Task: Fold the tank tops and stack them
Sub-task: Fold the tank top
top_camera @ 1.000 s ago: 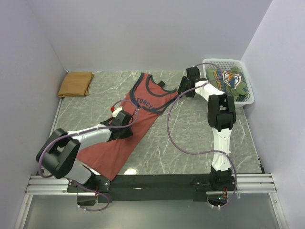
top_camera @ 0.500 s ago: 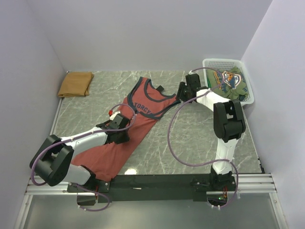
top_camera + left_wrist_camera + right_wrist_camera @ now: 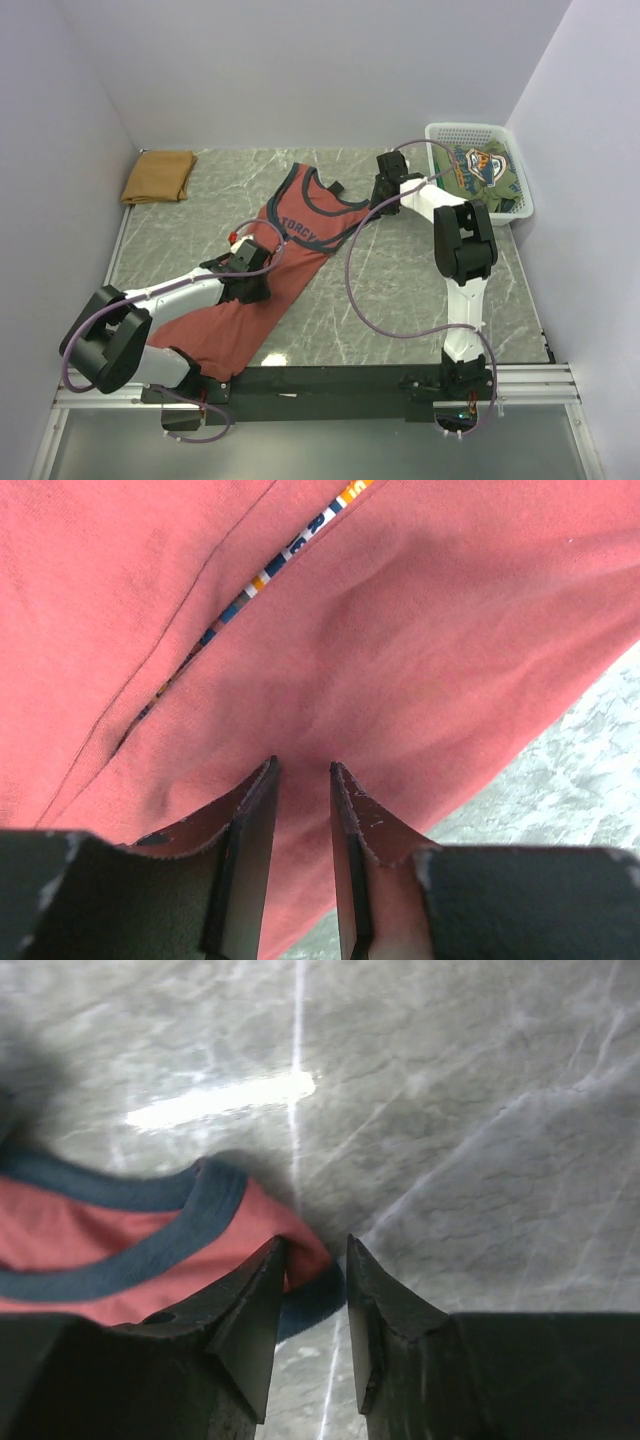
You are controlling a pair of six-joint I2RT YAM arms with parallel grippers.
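The rust-red tank top point(image 3: 290, 262) with dark trim and chest lettering lies spread diagonally on the marble table, neck toward the back. The tan-brown tank top point(image 3: 158, 176) lies folded at the back left. My left gripper point(image 3: 258, 283) rests low on the red top's middle; in the left wrist view point(image 3: 302, 768) its jaws stand narrowly apart over the red cloth point(image 3: 400, 630). My right gripper point(image 3: 374, 210) is at the top's right shoulder; in the right wrist view point(image 3: 317, 1245) its jaws are open around the tip of the red, dark-edged strap point(image 3: 290, 1235).
A white mesh basket point(image 3: 470, 128) holding other printed clothes point(image 3: 485, 168) stands at the back right, just behind my right arm. Walls close in the left, back and right sides. A purple cable point(image 3: 360, 290) loops over the table.
My right gripper has moved slightly toward the near left at the red top's right strap. My left gripper has slid slightly toward the near left, and the top shifted with it.
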